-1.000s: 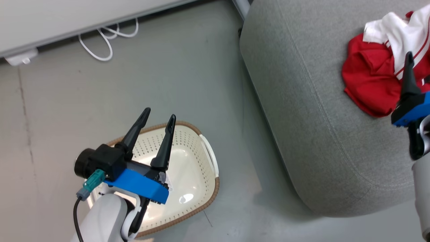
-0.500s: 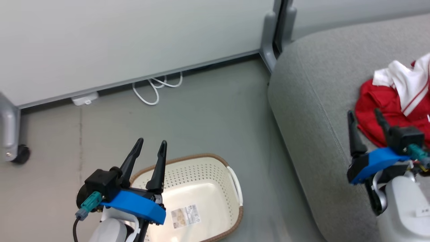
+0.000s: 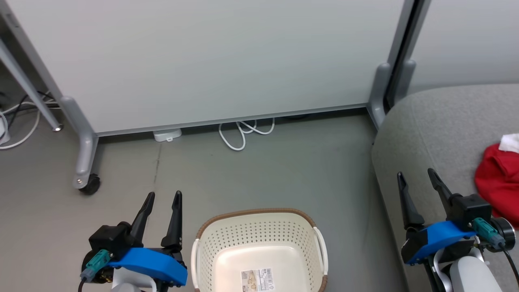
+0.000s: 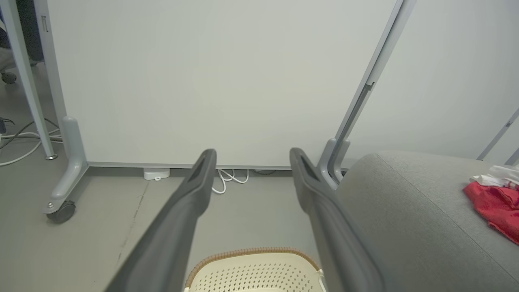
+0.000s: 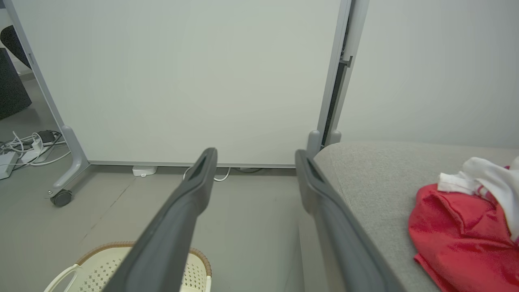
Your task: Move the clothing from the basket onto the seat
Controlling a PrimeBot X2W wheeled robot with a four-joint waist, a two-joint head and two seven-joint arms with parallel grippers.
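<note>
left claw [image 3: 164, 194] and right claw [image 3: 415, 173]: long dark fingers [image 3: 175, 221], blue mounts [image 3: 150, 263], teal plugs [image 3: 97, 259], black cables [image 3: 511, 261]

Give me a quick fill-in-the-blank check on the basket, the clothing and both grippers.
1. The basket is ____ of clothing.
2. The red clothing lies on the ____ seat.
3. The left gripper and the right gripper are both ____.
Missing words: empty; grey; open.
</note>
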